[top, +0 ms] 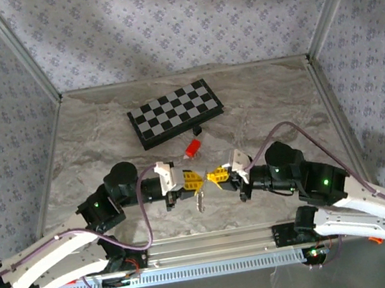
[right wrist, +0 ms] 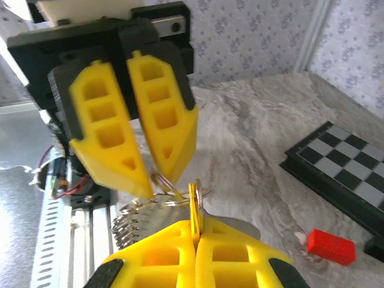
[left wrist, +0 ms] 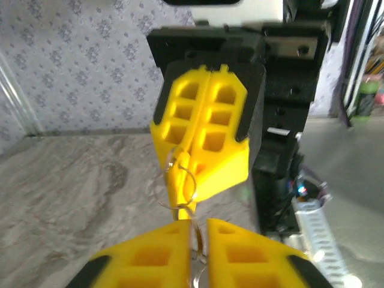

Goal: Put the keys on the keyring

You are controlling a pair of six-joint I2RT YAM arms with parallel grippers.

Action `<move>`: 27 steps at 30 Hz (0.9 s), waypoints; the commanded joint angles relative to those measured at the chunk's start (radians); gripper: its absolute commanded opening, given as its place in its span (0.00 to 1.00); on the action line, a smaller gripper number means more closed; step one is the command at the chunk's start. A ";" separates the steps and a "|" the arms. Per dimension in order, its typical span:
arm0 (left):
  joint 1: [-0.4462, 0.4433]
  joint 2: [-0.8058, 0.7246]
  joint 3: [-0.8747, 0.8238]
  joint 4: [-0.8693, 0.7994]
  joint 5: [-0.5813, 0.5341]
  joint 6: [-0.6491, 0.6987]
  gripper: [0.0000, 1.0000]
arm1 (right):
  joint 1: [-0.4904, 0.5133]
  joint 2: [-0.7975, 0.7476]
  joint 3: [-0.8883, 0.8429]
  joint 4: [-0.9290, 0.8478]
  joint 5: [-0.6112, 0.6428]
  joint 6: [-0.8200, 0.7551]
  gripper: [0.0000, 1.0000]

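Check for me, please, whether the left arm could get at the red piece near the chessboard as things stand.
Probably yes: the red piece lies on open table just beyond the left gripper, nothing between them. Its fingers, though, are parted around the keyring, while the right gripper pinches the yellow key.

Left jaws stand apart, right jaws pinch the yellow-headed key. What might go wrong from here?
1. The left gripper has its jaws apart at the keyring; it and the silvery keys beside it may drop to the table.
2. The right gripper pinches the yellow-headed key by a thin edge, so it may twist or slip.
3. The grippers sit tip to tip; a small move may knock them together.
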 commanded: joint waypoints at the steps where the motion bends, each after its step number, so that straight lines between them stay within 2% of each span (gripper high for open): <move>1: -0.003 0.007 0.004 -0.002 -0.084 -0.003 0.34 | -0.039 0.030 0.065 -0.053 0.069 0.014 0.00; 3: -0.002 0.010 -0.004 0.000 -0.126 -0.007 0.43 | -0.069 0.066 0.085 -0.085 0.069 0.024 0.00; 7: -0.001 0.002 -0.044 0.045 -0.272 -0.032 0.52 | -0.131 0.117 0.107 -0.128 0.080 0.043 0.00; 8: -0.001 -0.005 -0.060 0.063 -0.301 -0.036 0.56 | -0.154 0.127 0.110 -0.137 0.084 0.050 0.00; 9: -0.001 -0.010 -0.070 0.068 -0.321 -0.039 0.67 | -0.181 0.140 0.114 -0.147 0.087 0.061 0.00; 12: -0.001 -0.008 -0.073 0.052 -0.333 -0.041 0.80 | -0.266 0.174 0.122 -0.173 0.071 0.090 0.00; 16: -0.001 0.004 -0.076 0.045 -0.335 -0.048 0.87 | -0.378 0.228 0.124 -0.185 0.025 0.117 0.00; 20: -0.001 0.019 -0.088 0.063 -0.339 -0.060 0.98 | -0.459 0.284 0.126 -0.175 0.000 0.128 0.00; 27: -0.001 0.041 -0.087 0.060 -0.354 -0.063 1.00 | -0.552 0.373 0.121 -0.105 -0.049 0.130 0.00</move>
